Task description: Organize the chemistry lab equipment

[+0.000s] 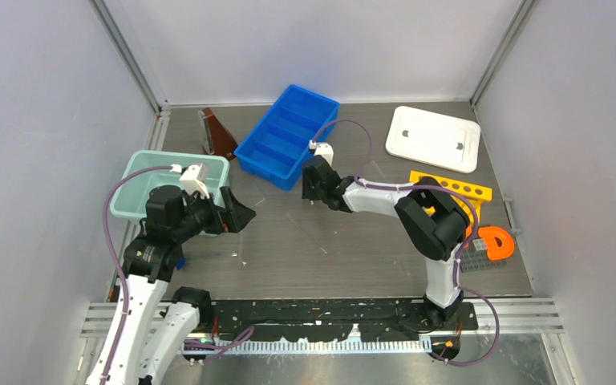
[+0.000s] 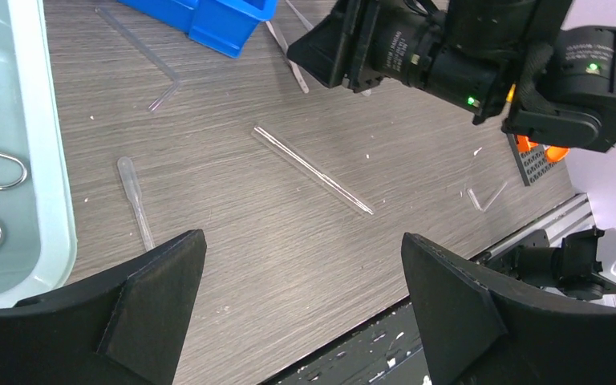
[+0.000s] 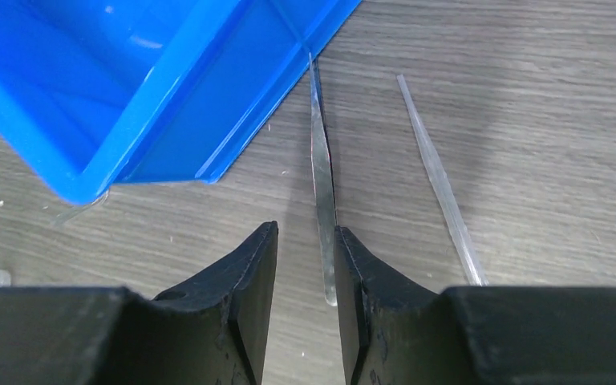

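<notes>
Near the left edge, my left gripper (image 2: 303, 241) hangs with jaws wide apart beside the teal tray (image 2: 48, 120), spread to take a dropper (image 2: 135, 200) or the thin glass rod (image 2: 313, 170) lying loose mid-surface; farther in, my right gripper (image 3: 305, 233) has jaws narrowly apart astride a flat metal strip (image 3: 321, 160) by the blue bin (image 3: 168, 112), apparently aligned for a pinch; white lid (image 1: 433, 138) and yellow rack (image 1: 457, 187) lie toward the far right corner.

Blue bin (image 1: 266, 163), yellow rack (image 1: 459, 189), white lid (image 1: 433, 138)
</notes>
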Motion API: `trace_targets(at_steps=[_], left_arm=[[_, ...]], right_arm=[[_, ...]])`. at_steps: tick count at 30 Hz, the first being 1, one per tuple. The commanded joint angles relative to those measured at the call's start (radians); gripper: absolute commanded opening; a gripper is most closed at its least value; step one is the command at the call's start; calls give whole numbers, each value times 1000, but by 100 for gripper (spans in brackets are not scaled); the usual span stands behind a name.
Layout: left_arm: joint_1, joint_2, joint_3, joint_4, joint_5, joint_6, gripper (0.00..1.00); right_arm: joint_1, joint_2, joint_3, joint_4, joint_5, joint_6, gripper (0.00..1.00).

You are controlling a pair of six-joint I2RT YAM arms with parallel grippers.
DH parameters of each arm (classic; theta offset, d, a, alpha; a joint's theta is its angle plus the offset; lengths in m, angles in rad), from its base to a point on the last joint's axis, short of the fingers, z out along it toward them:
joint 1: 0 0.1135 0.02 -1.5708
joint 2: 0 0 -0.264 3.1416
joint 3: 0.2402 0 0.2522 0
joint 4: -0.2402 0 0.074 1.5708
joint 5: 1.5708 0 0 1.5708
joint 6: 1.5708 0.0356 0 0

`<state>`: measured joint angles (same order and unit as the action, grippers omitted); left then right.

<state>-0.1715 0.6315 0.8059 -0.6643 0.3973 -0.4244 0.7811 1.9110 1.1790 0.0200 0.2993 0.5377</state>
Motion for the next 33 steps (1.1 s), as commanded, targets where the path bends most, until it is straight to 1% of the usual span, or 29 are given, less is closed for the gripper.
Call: trace_targets(at_steps=[1, 6, 14, 24, 33], left_arm=[[-18, -20, 12, 1, -28, 25, 96], [-24, -28, 12, -1, -34, 26, 96], [-24, -31, 10, -3, -34, 26, 96], [-23, -28, 10, -3, -44, 28, 96], [-24, -17, 13, -9, -57, 33, 96]], right_arm=[[-10, 55, 79, 14, 13, -37, 38], [-17, 108, 120, -8, 29, -47, 38], [-19, 135, 127, -12, 30, -64, 36], [-19, 143, 128, -75, 58, -83, 22], [-19, 82, 69, -53, 35, -87, 16]])
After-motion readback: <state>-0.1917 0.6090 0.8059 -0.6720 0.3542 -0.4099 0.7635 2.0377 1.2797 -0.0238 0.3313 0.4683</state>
